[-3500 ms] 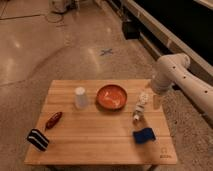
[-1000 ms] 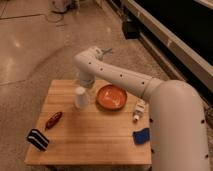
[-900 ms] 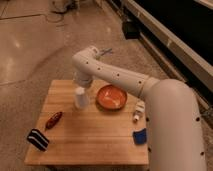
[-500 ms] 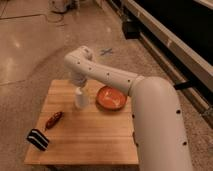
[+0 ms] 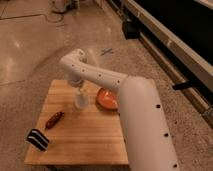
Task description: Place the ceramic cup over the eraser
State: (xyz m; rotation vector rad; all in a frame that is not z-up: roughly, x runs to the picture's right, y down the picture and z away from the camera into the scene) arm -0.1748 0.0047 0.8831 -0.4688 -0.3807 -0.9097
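— starting from the front, what's on the table [image 5: 85, 144]?

— the eraser [image 5: 38, 139] sits at the near left corner, black with white stripes, on its own. a bit further in there's a reddish-brown stick thing [image 5: 54, 120] lying at an angle. the fat white arm [image 5: 145, 125] fills the near right side and hides that part of the tabletop.

— and the cup?

— the cup [image 5: 81, 102] is upside down toward the back of the table, well apart from the eraser. the gripper [image 5: 80, 91] is straight above it, right down at its top, hanging off the bent end of the arm. honestly can't tell if it's clamped on the cup or loose.

— anything behind that?

— an orange bowl [image 5: 105, 98] just right of the cup, half hidden by the arm. past the table it's speckled floor [image 5: 30, 50] with a blue cross mark [image 5: 106, 51], and a dark box [image 5: 131, 29] further back.
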